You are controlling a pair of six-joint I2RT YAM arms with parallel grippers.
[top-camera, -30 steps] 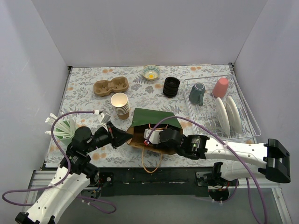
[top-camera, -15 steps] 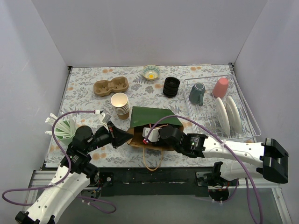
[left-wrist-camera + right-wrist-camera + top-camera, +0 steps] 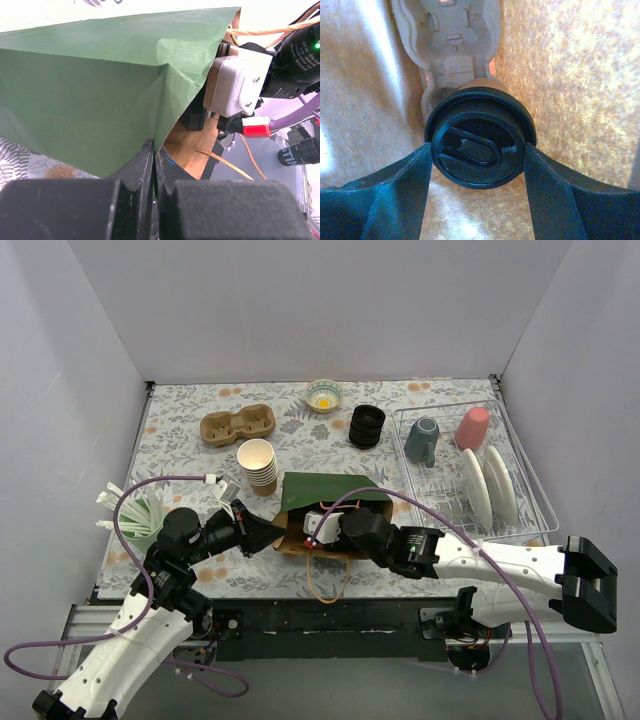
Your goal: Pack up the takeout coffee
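Note:
A green paper bag (image 3: 330,493) with a brown inside lies on its side at the near middle of the table, its mouth facing the arms. My left gripper (image 3: 154,156) is shut on the edge of the bag (image 3: 100,90) at the mouth's left side, holding it up. My right gripper (image 3: 477,152) reaches inside the bag; from above only its wrist (image 3: 352,530) shows at the mouth. It is shut on the takeout coffee (image 3: 479,142), one finger on each side of the black lid. A moulded pulp cup carrier (image 3: 447,35) lies just beyond the cup inside the bag.
A stack of lidless paper cups (image 3: 258,466) stands just behind the bag's left corner. Further back are a pulp carrier (image 3: 237,425), a small bowl (image 3: 324,395) and a stack of black lids (image 3: 367,426). A dish rack (image 3: 522,512) with mugs and plates fills the right side.
My right arm has pushed a little further left and into the bag with the cup. The left gripper has kept its hold on the bag's edge.

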